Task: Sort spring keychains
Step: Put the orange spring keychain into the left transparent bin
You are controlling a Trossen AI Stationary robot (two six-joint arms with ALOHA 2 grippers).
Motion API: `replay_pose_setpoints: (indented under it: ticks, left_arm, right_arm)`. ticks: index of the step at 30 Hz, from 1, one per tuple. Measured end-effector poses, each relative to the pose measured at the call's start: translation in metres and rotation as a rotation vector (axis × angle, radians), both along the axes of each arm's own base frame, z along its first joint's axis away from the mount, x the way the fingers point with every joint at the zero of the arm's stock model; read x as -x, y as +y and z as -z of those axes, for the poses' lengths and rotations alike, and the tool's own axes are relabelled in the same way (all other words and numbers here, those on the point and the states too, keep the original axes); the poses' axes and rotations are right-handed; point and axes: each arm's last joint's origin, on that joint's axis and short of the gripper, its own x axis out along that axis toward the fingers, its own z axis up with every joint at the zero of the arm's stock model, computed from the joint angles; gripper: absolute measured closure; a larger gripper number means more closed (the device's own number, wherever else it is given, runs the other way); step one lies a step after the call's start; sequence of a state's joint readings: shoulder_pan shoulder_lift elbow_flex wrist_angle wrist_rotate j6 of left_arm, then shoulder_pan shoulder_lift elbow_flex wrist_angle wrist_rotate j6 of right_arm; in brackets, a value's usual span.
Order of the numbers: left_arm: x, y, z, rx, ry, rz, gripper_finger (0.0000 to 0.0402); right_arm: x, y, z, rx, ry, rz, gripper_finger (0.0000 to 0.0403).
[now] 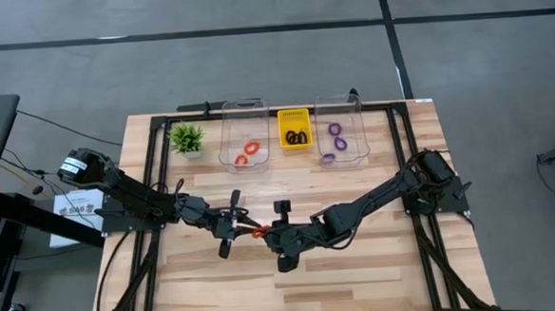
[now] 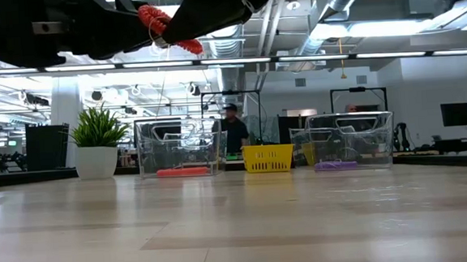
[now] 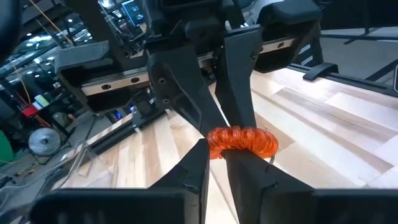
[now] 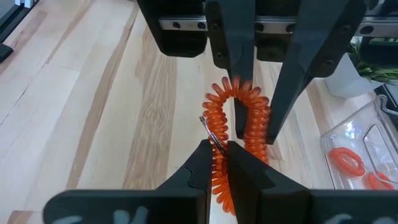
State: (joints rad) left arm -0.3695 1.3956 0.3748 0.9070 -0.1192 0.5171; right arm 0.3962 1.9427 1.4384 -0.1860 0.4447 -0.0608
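A red spring keychain (image 1: 260,231) hangs in the air between my two grippers over the middle of the table, well above the wood in the low view (image 2: 166,25). My left gripper (image 1: 243,224) reaches in from the left and is shut on the coil (image 3: 245,140). My right gripper (image 1: 267,232) reaches in from the right and is shut on it too (image 4: 222,155). Other keychains lie in the bins at the far edge. My left gripper pinches one side of the coiled loop (image 4: 258,121). One finger (image 4: 239,93) passes through the loop and the other (image 4: 286,87) stands outside it. It comes nearly level from the table's left, and the keychain is clear of the table. My right gripper pinches the loop's other side (image 4: 216,118) between its two fingers, beside a small metal ring (image 4: 210,134). The fingers slant down from the table's right. The loop stands between the two grippers, lifted clear.
Along the far edge stand a clear bin (image 1: 245,133) holding red keychains, a yellow basket (image 1: 294,128) holding black ones, a clear bin (image 1: 338,124) holding purple ones, and a small green plant (image 1: 186,136) at the far left. A person shows in the room behind the table.
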Motion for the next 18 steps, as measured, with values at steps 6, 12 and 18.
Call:
replay_pose_setpoints:
  ticks: [6, 12, 18]
  left_arm:
    - [0.0000, -0.0001, -0.0008, 0.005, -0.007, 0.001, 0.0338]
    - [-0.0001, -0.0002, -0.0014, 0.007, -0.013, 0.001, 0.0336]
    - [-0.0001, -0.0002, -0.0014, 0.007, -0.013, 0.001, 0.0349]
  right_arm:
    - [-0.0001, -0.0002, 0.0000, 0.000, 0.000, 0.000, 0.0379]
    - [0.0000, 0.0000, 0.0000, 0.000, 0.000, 0.000, 0.0373]
    - [0.0000, -0.0001, 0.0000, -0.001, 0.000, 0.000, 0.0373]
